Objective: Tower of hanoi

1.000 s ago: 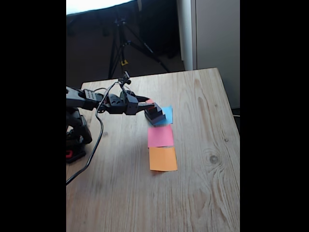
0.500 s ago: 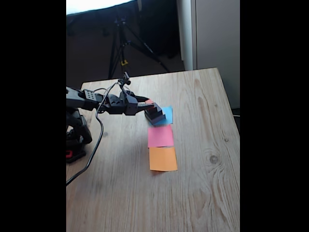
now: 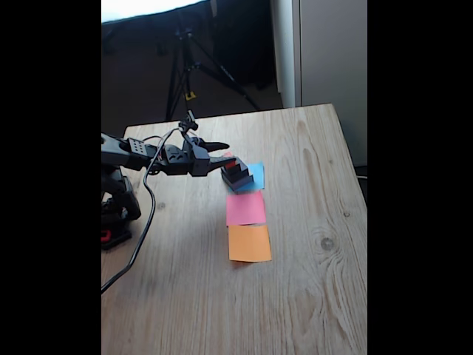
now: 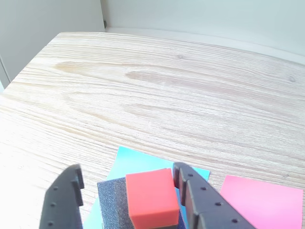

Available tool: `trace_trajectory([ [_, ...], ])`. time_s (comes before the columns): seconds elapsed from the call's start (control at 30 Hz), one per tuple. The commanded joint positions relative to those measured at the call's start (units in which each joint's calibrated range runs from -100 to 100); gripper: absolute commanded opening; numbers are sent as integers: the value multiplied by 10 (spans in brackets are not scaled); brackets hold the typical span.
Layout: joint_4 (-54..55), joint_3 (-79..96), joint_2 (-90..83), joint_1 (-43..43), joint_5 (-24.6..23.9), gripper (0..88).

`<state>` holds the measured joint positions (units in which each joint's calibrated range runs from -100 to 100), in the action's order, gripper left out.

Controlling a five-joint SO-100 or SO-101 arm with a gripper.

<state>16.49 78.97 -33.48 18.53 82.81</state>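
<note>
The jaws stand wide on either side of the red cube (image 4: pixel 151 198), not gripping it; the cube tops the dark blocks (image 3: pixel 237 177) on the blue paper square (image 3: pixel 256 175), at 12 o'clock from the pink square (image 3: pixel 244 208).

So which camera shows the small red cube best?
The wrist view: the red cube sits large and sharp on the dark block, between the open tool's fingers. In the fixed view it is only a tiny red patch on the stack.

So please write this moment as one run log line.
gripper: open, astride small red cube | cube: on top of dark block stack | stack: on blue paper square | pink paper square: bare
</note>
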Motion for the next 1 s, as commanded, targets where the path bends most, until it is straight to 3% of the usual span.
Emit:
trace_trajectory([
  [0.0,15,-18,-16,3,-27,232],
  [0.2,-58,-70,-68,-1,-82,228],
  [0.33,-225,-178,-108,-6,-131,211],
  [0.4,-332,-242,-123,-7,-136,144],
  [0.47,-432,-304,-132,-9,-131,18],
  [0.5,-482,-335,-135,-11,-129,4],
  [0.57,-586,-392,-139,-17,-77,4],
  [0.67,-701,-471,-138,-29,-47,4],
  [0.97,-963,-733,-108,-88,3,4],
])
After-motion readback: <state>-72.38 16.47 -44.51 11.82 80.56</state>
